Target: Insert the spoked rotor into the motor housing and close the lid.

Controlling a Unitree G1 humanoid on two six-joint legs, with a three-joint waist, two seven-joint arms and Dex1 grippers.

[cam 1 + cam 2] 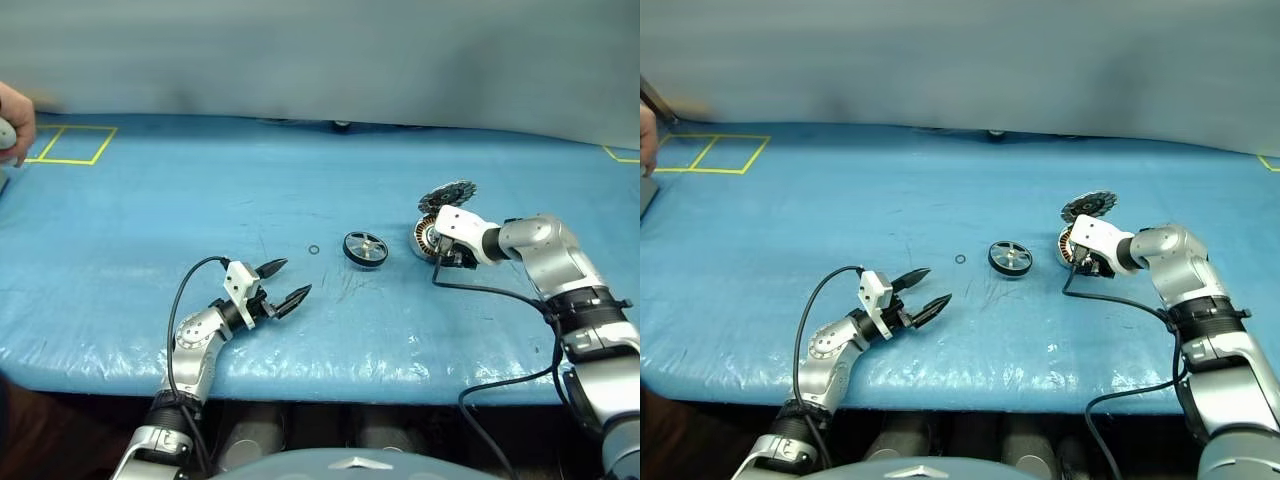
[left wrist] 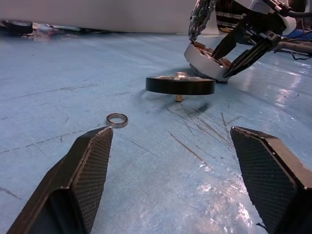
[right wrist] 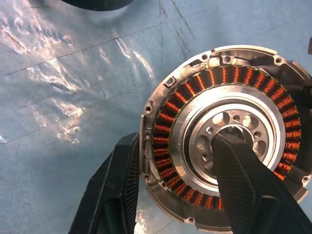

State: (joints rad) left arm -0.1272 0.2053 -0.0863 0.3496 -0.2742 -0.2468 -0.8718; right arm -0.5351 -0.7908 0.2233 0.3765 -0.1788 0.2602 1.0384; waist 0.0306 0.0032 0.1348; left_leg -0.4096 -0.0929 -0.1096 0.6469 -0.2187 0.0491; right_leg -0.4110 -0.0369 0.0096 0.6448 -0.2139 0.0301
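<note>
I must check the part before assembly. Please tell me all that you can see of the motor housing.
The motor housing is a round, shallow casing of silvery metal. A ring of copper-orange windings runs around a pale hub with small holes, and its rim carries small screw lugs. It sits tilted on the blue table cover, beside the spoked rotor. Its lid stands up open behind it. The right gripper straddles its wall, one finger outside, one in the centre.

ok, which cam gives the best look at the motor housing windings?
Right wrist view: the motor housing faces the lens, copper windings clear, one finger outside its rim, the other in the centre. Left wrist view shows it tilted, side-on. Head views show it small, behind the right gripper.
</note>
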